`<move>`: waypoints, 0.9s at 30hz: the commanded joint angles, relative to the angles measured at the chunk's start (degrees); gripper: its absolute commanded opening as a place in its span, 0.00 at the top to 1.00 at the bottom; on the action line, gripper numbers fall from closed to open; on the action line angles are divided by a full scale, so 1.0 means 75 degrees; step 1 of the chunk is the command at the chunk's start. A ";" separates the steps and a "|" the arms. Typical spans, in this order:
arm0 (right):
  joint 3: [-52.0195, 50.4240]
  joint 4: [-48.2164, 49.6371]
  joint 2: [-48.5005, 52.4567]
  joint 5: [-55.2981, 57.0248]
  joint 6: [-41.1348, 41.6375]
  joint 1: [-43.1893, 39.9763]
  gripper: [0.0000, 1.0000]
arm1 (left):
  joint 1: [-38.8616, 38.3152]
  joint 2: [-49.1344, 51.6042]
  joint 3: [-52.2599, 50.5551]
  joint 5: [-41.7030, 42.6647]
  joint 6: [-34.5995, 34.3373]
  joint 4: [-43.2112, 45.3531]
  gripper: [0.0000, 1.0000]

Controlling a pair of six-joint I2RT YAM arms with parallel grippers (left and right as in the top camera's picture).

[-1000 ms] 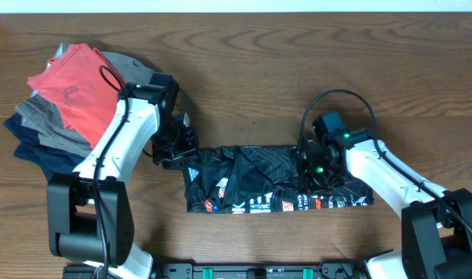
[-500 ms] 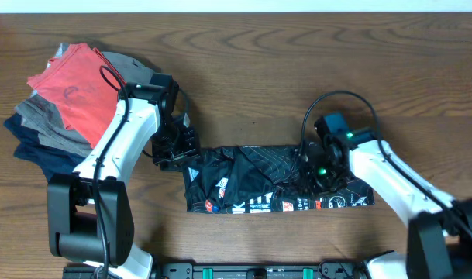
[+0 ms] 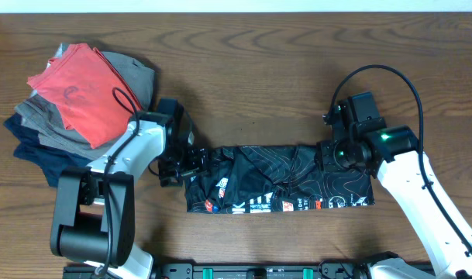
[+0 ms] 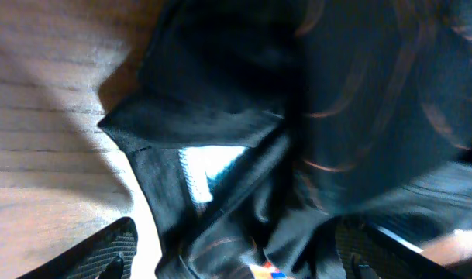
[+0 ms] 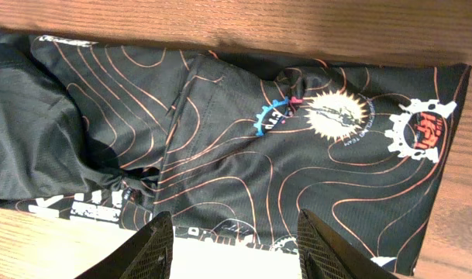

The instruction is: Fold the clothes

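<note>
The black jersey [image 3: 259,182] with orange contour lines and white lettering lies folded into a long strip across the middle of the table. My left gripper [image 3: 184,163] is at its left end. In the left wrist view its fingers [image 4: 236,260] are open, with crumpled jersey fabric [image 4: 336,116] between and beyond them. My right gripper [image 3: 335,153] hovers over the strip's right part. In the right wrist view its fingers [image 5: 239,252] are open and empty above the flat jersey [image 5: 259,155] and its logos.
A pile of other clothes sits at the far left: a red shirt [image 3: 73,89] on top of grey and navy garments [image 3: 42,136]. Bare wooden table [image 3: 243,77] lies behind the jersey. The table's far edge runs along the top.
My right gripper has lifted off the jersey and moved right. My left gripper has shifted down to the strip's left end. The jersey has hardly moved.
</note>
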 commanded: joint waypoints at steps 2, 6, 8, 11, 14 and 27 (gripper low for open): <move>0.0003 -0.0023 0.0020 0.0134 0.0172 -0.0111 0.50 | -0.0169 0.0006 -0.0458 0.0396 0.0134 0.0443 0.15; 0.0003 -0.0009 0.0020 0.0134 0.0172 -0.0111 0.51 | -0.0577 0.0047 -0.0746 0.0822 0.0149 0.1000 0.15; 0.0003 -0.0026 0.0020 0.0134 0.0172 -0.0111 0.51 | -0.0793 0.0047 -0.0766 0.1014 0.0152 0.1142 0.15; 0.0003 -0.0061 0.0020 0.0134 0.0172 -0.0111 0.51 | -0.0965 0.0047 -0.0766 0.1227 0.0143 0.1332 0.15; 0.0003 -0.0087 0.0020 0.0137 0.0169 -0.0111 0.51 | -0.0965 0.0047 -0.0766 0.1282 0.0119 0.1332 0.19; 0.0003 -0.0125 0.0020 0.0542 0.0408 -0.0140 0.52 | -0.0685 -0.0006 -0.0382 0.0353 0.0122 0.0965 0.94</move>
